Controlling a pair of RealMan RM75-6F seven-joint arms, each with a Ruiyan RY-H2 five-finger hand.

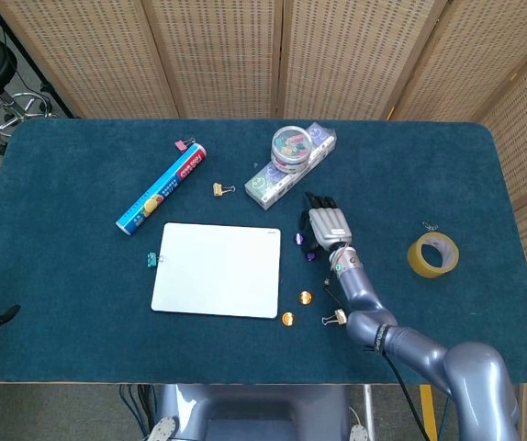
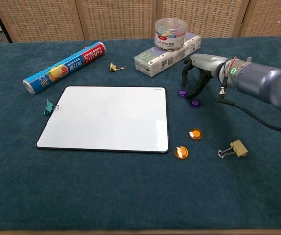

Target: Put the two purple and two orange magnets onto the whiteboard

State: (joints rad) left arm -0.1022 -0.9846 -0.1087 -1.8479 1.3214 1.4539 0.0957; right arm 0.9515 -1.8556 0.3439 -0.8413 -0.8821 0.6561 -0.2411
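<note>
My right hand (image 2: 198, 73) arches palm-down over the two purple magnets (image 2: 189, 97), fingers spread with their tips at the magnets, nothing gripped yet. My left hand is open at the far left. The whiteboard (image 2: 107, 118) lies flat, long axis left-right; two orange magnets (image 2: 188, 143) sit just off its near-right corner. Blue cloth table (image 1: 71, 276), wicker screens (image 1: 218, 55) behind.

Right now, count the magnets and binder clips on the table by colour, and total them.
Purple magnets: 2
Orange magnets: 2
Gold binder clips: 2
Green binder clips: 1
Pink binder clips: 1
Total: 8
</note>
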